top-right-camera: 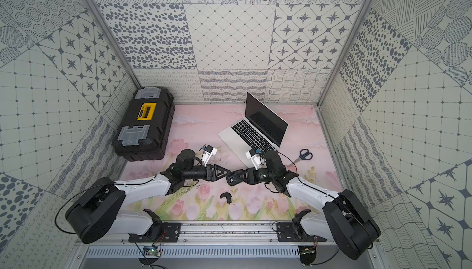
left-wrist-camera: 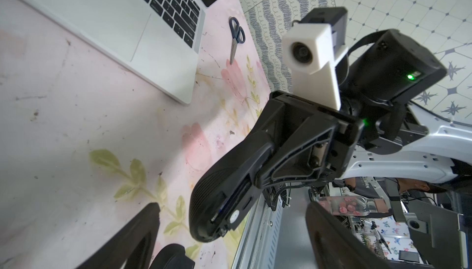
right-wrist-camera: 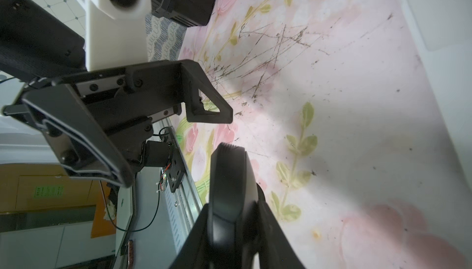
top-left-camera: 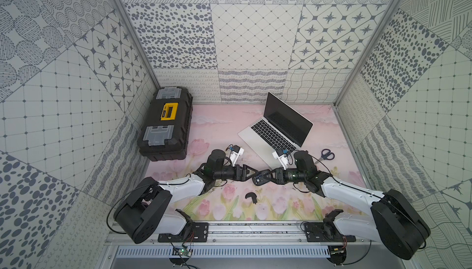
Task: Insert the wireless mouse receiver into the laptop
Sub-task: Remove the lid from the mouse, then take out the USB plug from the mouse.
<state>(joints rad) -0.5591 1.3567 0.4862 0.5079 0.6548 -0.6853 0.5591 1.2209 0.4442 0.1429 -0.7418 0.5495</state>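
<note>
While the black-and-yellow toolbox (top-left-camera: 166, 124) sits shut at the far left and plays no part, what I steer toward is the laptop (top-left-camera: 258, 138). It is slim and silver with black keys, its lid is up on a dark screen, and it lies angled toward the back of the flowered mat, just right of centre, with one corner pointing back at the arms. I judge that this angle puts a side edge within reach, though I cannot pick out a port in any view.

Both arms meet nose to nose in front of it. My right gripper (top-left-camera: 264, 177) is clamped on the black mouse (left-wrist-camera: 219, 193) and holds it off the mat, underside turned toward the other arm. That reads to me as presenting the open bay for picking. My left gripper (top-left-camera: 251, 172) is spread wide with nothing in it. In the left wrist view its fingers stand one to each side of the mouse's end, apart from it.

The half-round cover piece (top-left-camera: 251, 196) lies on the mat just in front of the grippers, so the bay is uncovered. A white battery end and a bit of blue show inside. The receiver itself, a tiny black stub, I cannot make out against that black shell. My guess is that it sits in the bay, not yet pinched.
</note>
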